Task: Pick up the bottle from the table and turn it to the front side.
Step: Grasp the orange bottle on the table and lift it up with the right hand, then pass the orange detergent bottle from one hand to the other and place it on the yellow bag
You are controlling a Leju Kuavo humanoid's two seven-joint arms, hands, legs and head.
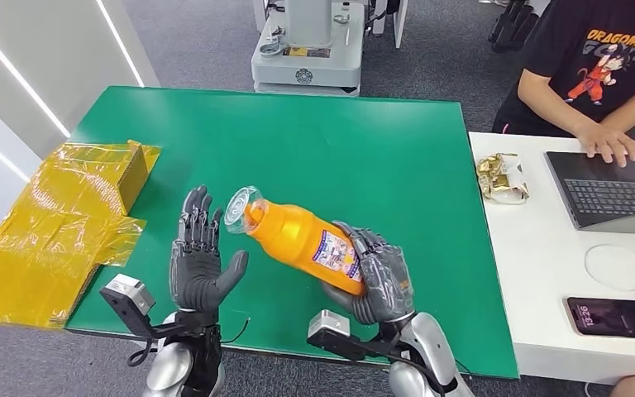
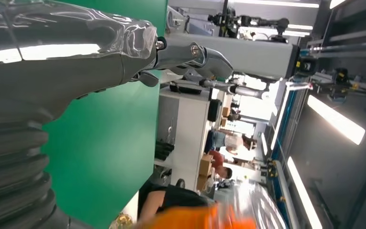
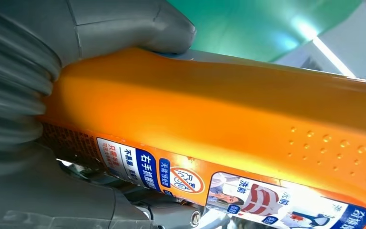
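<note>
green table (image 1: 314, 149): fills the middle of the head view, its surface bare green.
yellow wrapped box (image 1: 91, 186): at 9 o'clock, on the table's left edge, yellow film spilling over the side.
white desk (image 1: 529, 273): at 3 o'clock, touching the green table; carries a laptop (image 1: 612, 190), phone (image 1: 612, 318), foil packet (image 1: 503, 176).

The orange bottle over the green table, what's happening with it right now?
The robot's right hand grips the orange bottle by its lower body and holds it tilted above the green table, its clear cap pointing toward the left hand. The left hand is open beside the cap, not touching it. The printed label faces up toward the head camera. A person at the white desk on the right types on a laptop.
</note>
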